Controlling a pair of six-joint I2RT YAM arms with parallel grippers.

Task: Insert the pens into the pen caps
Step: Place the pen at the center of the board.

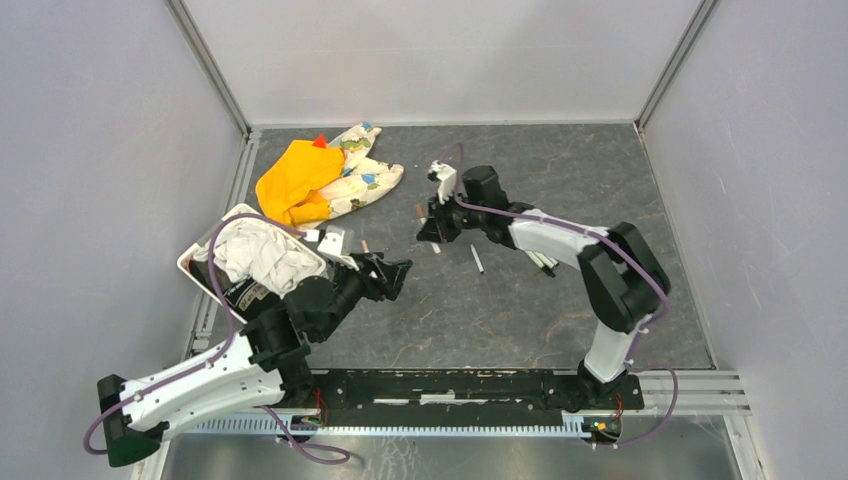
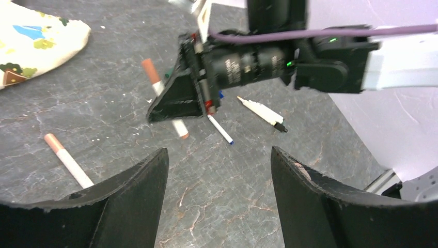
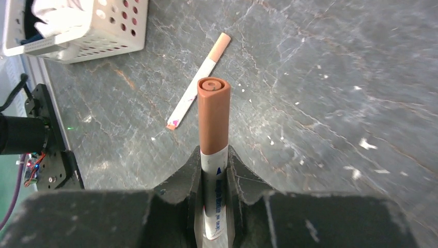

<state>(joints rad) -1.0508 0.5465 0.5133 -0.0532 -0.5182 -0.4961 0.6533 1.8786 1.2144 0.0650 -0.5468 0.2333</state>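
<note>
The right gripper [image 3: 213,170] clamps a white pen [image 3: 214,119], tan end outward, near the table's [image 3: 335,103] middle, while the left gripper [image 2: 219,170] waits open and empty opposite; with the grasp apparently made, next likely comes letting go of the pen.

The dark grey tabletop [image 3: 335,103] reads matt, stone-like, pale-veined. The white perforated plastic basket [image 3: 103,26] is smooth, faintly glossy. Right of the basket, the white plastic pen with a salmon cap [image 3: 213,119] looks satin-smooth. Beyond the basket, the orange cloth [image 1: 295,180] is soft, matt. The left gripper [image 2: 219,151] shows black plastic fingers [image 2: 129,206], matt, edges scuffed.
</note>
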